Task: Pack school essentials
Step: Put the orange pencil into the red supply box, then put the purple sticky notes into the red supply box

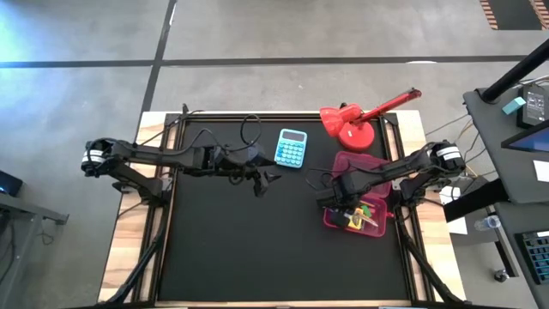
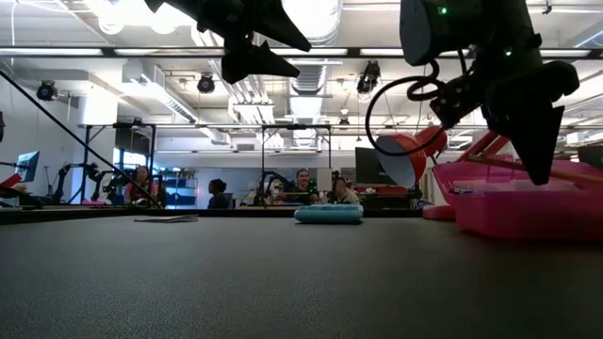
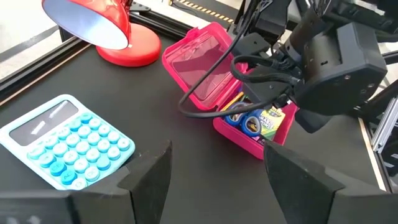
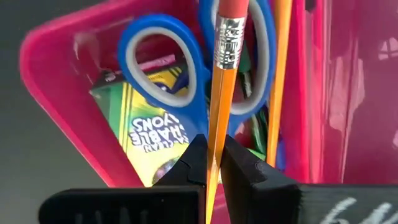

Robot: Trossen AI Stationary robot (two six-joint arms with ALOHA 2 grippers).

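Note:
A pink pencil box stands open at the table's right, its lid tipped back. Inside lie blue-handled scissors, a yellow-green crayon box and an orange pencil. My right gripper hangs over the box, pointing down, shut on another orange pencil. My left gripper hovers open above the table's middle, near the light blue calculator, with nothing between its fingers. My right gripper pinches the pencil's shaft between its two fingertips, well back from the eraser end. The fingers come from above and the pencil runs on past them, eraser end up, over the open box. Whether the other end touches anything inside I cannot tell.
A red desk lamp stands at the far right, just behind the box lid, its arm slanting to the right. The calculator lies flat at the far middle. The black mat is bare toward the near edge.

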